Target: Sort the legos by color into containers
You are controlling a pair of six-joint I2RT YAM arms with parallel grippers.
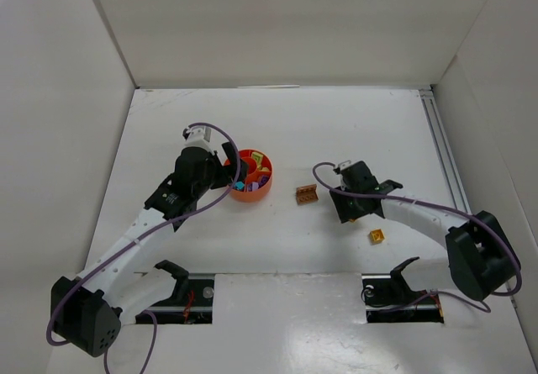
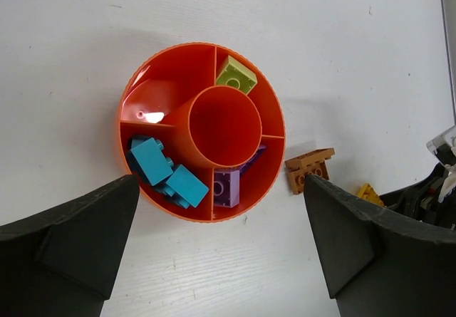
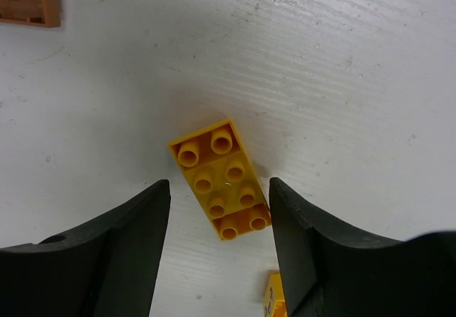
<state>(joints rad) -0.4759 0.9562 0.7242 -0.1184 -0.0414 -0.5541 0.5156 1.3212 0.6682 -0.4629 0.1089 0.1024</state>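
Orange dish (image 1: 250, 197) sits left of the table's middle, with the left gripper (image 1: 227, 171) beside it. Left wrist: jaws spread and empty, teal bricks (image 2: 153, 162) binned. Right wrist: right gripper (image 3: 219, 183) gapes astride the yellow brick (image 3: 214, 167), near the middle of the view. Best to square to its long sides before pinching.

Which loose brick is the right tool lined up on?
The long orange-yellow eight-stud brick, lying flat between the fingers of the open right tool. The brown brick sits off at the corner.
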